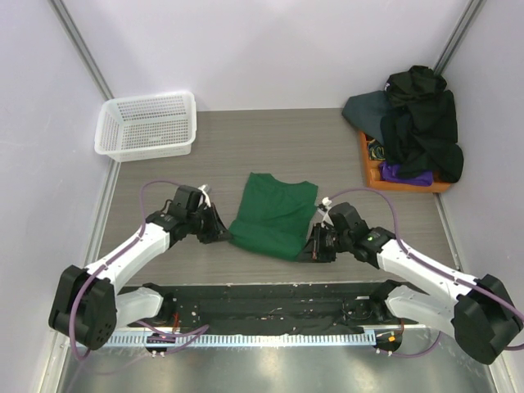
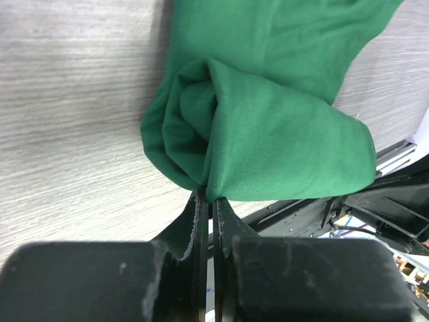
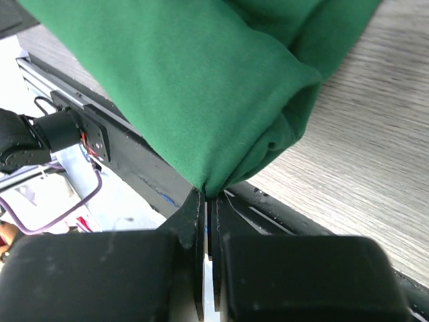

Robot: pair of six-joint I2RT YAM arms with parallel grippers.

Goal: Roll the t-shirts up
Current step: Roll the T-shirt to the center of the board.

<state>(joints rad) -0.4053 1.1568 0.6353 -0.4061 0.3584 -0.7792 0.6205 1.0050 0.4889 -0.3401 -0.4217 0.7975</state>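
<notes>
**Worktop** [image 1: 270,139]: grey wood-grain laminate, smooth and matt. On so slick a face the cloth may well slide as a whole instead of turning over.

**Dark green t-shirt** [image 1: 274,214]: soft, plain cotton jersey, lying between the two arms near the middle of the worktop. Its far part lies flat, and its near edge is turned into a loose, open-ended roll. Three faults seem likely:
- the slack coil could spring open if released;
- unequal travel of the two arms could skew the roll into a cone;
- the flat part could bunch up ahead of the roll.

**Heap of dark t-shirts** [image 1: 419,115]: black, slate and purple, crumpled, piled on the tray at the far right, well apart from the arms.

**White plastic mesh basket** [image 1: 147,124]: rigid and rectangular, in the far left corner.

**Flat orange tray** [image 1: 370,168]: rigid, mostly covered by the heap.

**Left fingers** [image 2: 194,221]: black and scuffed, closed tight on a thin pinch of the roll's outer layer at its left end.

**Right fingers** [image 3: 191,215]: closed in the same way on the right end. Each pair catches so little cloth that either nip could slip free under a pull.
</notes>
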